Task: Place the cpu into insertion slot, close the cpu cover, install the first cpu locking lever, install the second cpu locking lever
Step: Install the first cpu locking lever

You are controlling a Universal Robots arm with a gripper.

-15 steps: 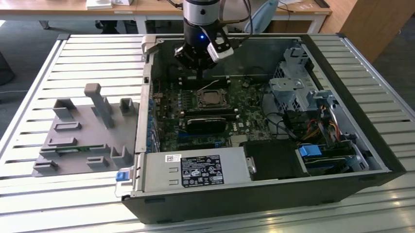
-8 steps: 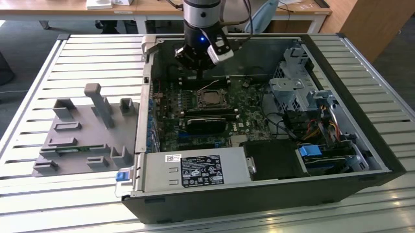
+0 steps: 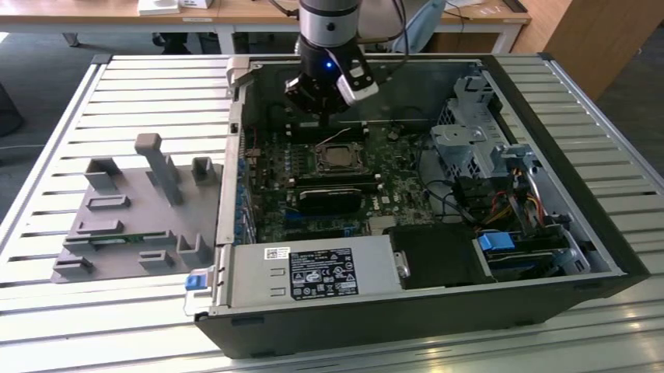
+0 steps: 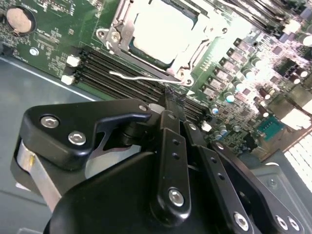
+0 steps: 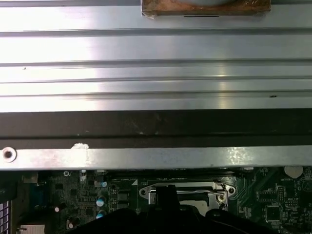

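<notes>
Clenched and empty, the gripper [image 4: 171, 97] hangs beside the cpu locking lever [image 4: 139, 77], which likely needs a steady, square push.

Room is open above the cpu cover [image 3: 337, 158]; the far case wall [image 3: 415, 81] and the drive cage [image 3: 469, 140], at the exterior view's right, hem it.
</notes>
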